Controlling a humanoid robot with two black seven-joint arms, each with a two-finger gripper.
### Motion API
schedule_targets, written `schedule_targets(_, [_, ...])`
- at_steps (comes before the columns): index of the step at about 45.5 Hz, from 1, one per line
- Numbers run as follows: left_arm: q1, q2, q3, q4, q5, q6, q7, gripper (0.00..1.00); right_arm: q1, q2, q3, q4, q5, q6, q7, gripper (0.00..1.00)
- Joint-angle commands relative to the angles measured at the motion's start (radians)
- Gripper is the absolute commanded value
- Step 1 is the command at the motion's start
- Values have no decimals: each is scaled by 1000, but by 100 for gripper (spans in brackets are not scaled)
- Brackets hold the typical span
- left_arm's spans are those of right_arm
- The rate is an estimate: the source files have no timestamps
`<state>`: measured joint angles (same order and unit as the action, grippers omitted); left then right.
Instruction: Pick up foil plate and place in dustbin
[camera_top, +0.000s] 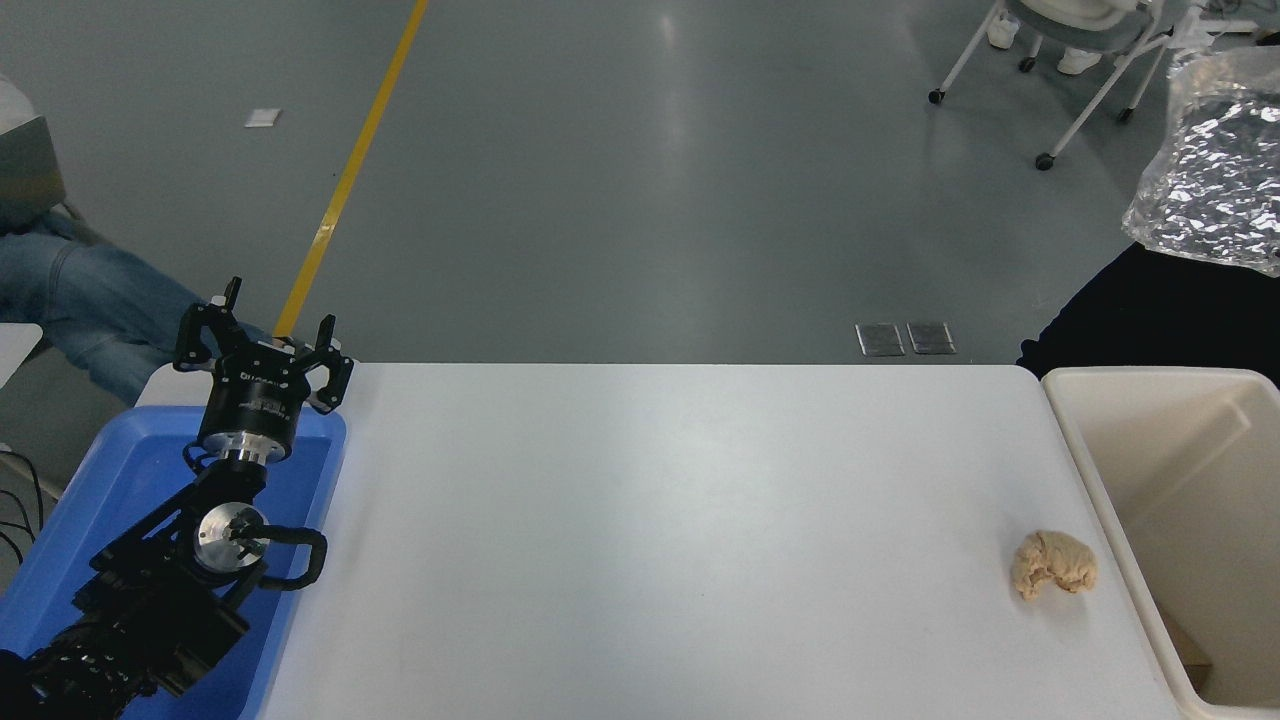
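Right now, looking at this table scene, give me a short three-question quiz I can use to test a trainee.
1. True or false: the foil plate is lying on the white table.
2. Which item sits on the table nearest the dustbin? A) a blue tray B) a tan lumpy food piece C) a chair
3. Fill in: the left hand is parked above the ____ tray at the table's left end.

Key:
1. False; it hangs in the air at the picture's upper right, above the dustbin's side.
2. B, the food piece.
3. Blue; the blue tray.
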<state>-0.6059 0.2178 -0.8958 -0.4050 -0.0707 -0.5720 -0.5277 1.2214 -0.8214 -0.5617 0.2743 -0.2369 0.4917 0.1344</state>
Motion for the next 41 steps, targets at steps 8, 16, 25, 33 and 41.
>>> schedule_targets(8, [0, 0, 0, 0, 0, 0, 0, 99, -353, 34, 5, -138, 208, -146, -2, 0])
schedule_targets(16, [0, 0, 0, 0, 0, 0, 0, 99, -471, 99, 11, -139, 235, -228, -2, 0])
schedule_targets(25, [0, 0, 0, 0, 0, 0, 0, 99, -582, 212, 43, -167, 272, -285, -6, 0])
schedule_targets(33, [0, 0, 0, 0, 0, 0, 0, 99, -657, 289, 69, -176, 274, -303, -4, 0])
schedule_targets(41, [0, 0, 0, 0, 0, 0, 0, 99, -694, 306, 83, -175, 275, -321, -6, 0])
